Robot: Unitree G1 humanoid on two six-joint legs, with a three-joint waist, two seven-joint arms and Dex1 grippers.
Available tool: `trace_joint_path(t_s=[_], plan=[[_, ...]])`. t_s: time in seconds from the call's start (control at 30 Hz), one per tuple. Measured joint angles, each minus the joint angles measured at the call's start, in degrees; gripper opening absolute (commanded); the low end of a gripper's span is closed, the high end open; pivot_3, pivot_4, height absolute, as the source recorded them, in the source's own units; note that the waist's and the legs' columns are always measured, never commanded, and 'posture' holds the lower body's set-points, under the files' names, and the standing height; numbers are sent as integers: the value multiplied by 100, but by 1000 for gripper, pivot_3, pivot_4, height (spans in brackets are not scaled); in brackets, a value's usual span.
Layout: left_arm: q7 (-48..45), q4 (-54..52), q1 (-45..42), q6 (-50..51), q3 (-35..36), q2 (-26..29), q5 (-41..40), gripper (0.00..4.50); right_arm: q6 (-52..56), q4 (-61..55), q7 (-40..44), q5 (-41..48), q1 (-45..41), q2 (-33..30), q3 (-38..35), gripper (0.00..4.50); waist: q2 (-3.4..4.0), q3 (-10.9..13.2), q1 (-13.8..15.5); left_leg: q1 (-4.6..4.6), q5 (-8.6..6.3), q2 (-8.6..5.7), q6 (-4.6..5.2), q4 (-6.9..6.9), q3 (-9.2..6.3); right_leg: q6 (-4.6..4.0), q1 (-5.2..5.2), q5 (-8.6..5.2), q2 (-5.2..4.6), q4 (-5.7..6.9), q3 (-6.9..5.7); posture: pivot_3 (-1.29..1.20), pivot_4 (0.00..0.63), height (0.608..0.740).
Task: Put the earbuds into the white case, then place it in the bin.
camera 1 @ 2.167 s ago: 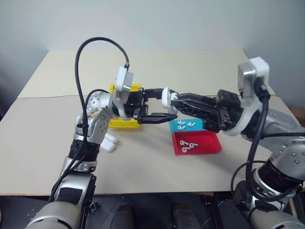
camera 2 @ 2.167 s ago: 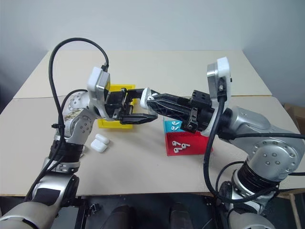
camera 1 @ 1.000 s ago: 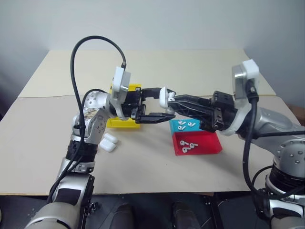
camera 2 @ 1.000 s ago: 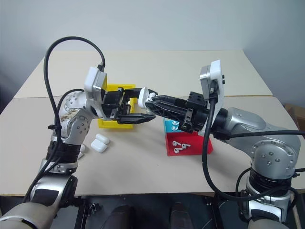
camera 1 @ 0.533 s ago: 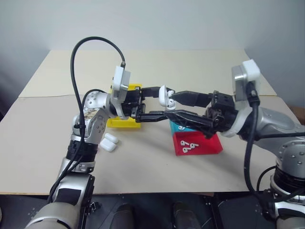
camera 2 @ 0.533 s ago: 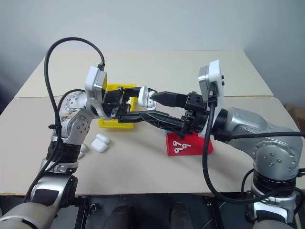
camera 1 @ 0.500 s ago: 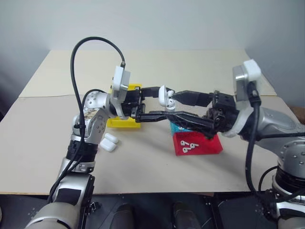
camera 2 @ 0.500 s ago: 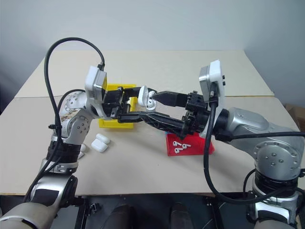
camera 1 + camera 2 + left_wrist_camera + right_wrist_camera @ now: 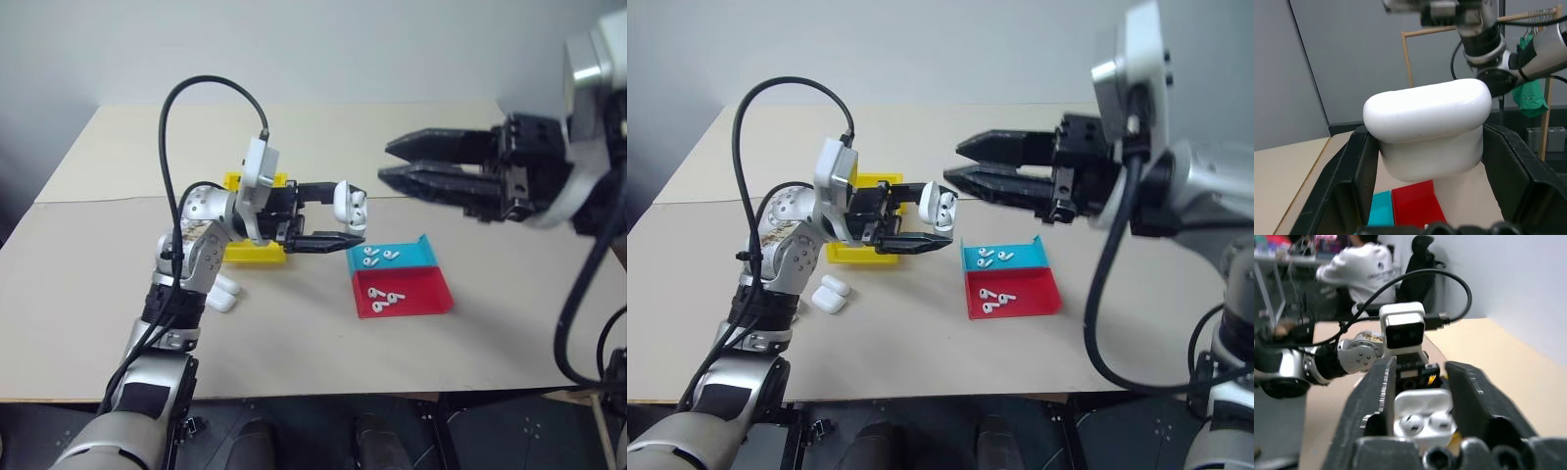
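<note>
Left eye view takes in the broad beige surface (image 9: 294, 343), with everything gathered near its middle. Largest of the things on it is the yellow bin (image 9: 257, 250), mostly hidden behind the left arm, so its inside cannot be read. Next come two shallow trays side by side and touching: a red tray (image 9: 404, 292) nearer the robot and a teal tray (image 9: 392, 257) just beyond it. Each carries a few earbuds (image 9: 384, 298), too small to count surely. Two spare white cases (image 9: 831, 295) lie together on the surface near the left forearm, partly covered by it in the left eye view.

Above the surface, the left end effector (image 9: 328, 215) points toward the right, its two fingers spread fairly wide and clamped on the white case (image 9: 343, 204). That case is held in the air, above the surface between the bin and the trays. Its lid stands open; the right wrist view shows two earbuds seated in their sockets, while the left wrist view shows only its rounded back.

The right end effector (image 9: 392, 162) hangs higher and well apart from the case, pointing left, its fingers a narrow gap apart with nothing between them. Its arm is cut off at the frame edge.
</note>
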Motion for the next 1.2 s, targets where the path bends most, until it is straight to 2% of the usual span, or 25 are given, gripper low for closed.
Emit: trace_joint_path(t_s=[0.07, 0.1, 0.27, 0.5, 0.73, 0.93, 1.03, 1.2], plan=[[5, 61, -32, -73, -32, -49, 58, 2880, -317, 395, 677, -579, -455, 7, 526, 208, 0, 0, 11, -6, 0, -1, 0, 1, 3, 0, -5, 0, -2, 3, 2, 0, 150, 740], [7, 81, -55, -98, -67, -82, 79, 2880, -448, 521, 926, -808, -593, 12, 699, 97, 0, 0, 18, -9, 0, 0, 0, 0, 0, 0, -6, 0, -1, 8, -2, 0, 150, 740], [16, 172, -98, -206, -137, -178, 158, 2880, -1485, 1393, 2135, -2406, -1525, 591, 1933, 97, 0, 0, 3, -16, -2, 0, 4, 0, 3, 1, -11, 1, -2, 16, -4, 0, 150, 740], [18, 184, -109, -206, -167, -184, 224, 2880, -2681, 2063, 3065, -3814, -1760, 1006, 2696, 97, 0, 0, 44, -21, -2, 0, 3, 2, 1, 1, -10, 1, -4, 15, -12, 0, 150, 740], [30, 184, -76, -202, -193, -147, 243, 2880, -3077, 1927, 3665, -3992, -1485, 514, 2317, 97, 1, 1, 50, -16, -2, 0, 3, 3, 1, 1, -7, 1, -4, 17, -13, 0, 150, 740], [143, 88, -57, -203, -146, -116, 228, 2880, -2663, 1662, 3566, -3776, -1043, 253, 1685, 97, 1, 1, 26, -14, -2, 0, 3, 1, 2, 1, -7, 1, -4, 18, -11, 0, 150, 740], [278, -79, -35, -203, -116, -108, 219, 2880, -2003, 1333, 2946, -3439, -664, 329, 1176, 97, 1, 0, 32, -13, -2, 1, 3, 1, 0, 1, -5, 1, -4, 19, -11, 0, 150, 740], [878, -387, 231, -176, 107, 108, 284, 2880, -427, 488, 1393, -2400, 457, 566, -380, 97, -2, 0, 65, -15, -2, 1, 3, 2, -4, 1, -2, 1, -6, 19, -15, 0, 150, 740]])
